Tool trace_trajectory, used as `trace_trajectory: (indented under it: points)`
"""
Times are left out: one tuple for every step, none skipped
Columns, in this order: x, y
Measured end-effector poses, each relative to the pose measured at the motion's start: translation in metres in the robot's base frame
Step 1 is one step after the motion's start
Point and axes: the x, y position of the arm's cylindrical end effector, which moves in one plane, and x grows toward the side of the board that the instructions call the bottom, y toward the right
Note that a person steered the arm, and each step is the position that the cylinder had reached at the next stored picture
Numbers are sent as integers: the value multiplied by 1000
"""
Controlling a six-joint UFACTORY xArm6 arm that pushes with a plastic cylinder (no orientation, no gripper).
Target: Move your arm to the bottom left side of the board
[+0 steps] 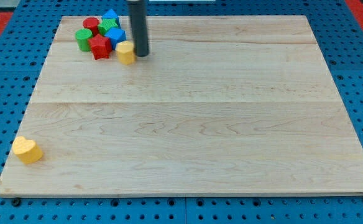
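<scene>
My dark rod comes down from the view's top and its tip [140, 54] rests on the wooden board [194, 118] near the top left. The tip is just right of a yellow block [125, 53] and seems to touch it. That block is at the right end of a tight cluster: a red star-shaped block [99, 46], a green cylinder [83, 39], a red cylinder [91, 25], a green block [107, 27], and two blue blocks [115, 36] [110, 15]. A yellow heart block [27, 149] lies alone at the board's bottom left, far from the tip.
The board lies on a blue pegboard table [7, 68] with rows of holes. A red surface [1, 18] shows at the view's top corners.
</scene>
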Motion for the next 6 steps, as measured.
trace_trajectory:
  points:
    - [32,73]
    - [152,77]
    - [267,48]
    - [294,-41]
    - [290,-137]
    - [233,-170]
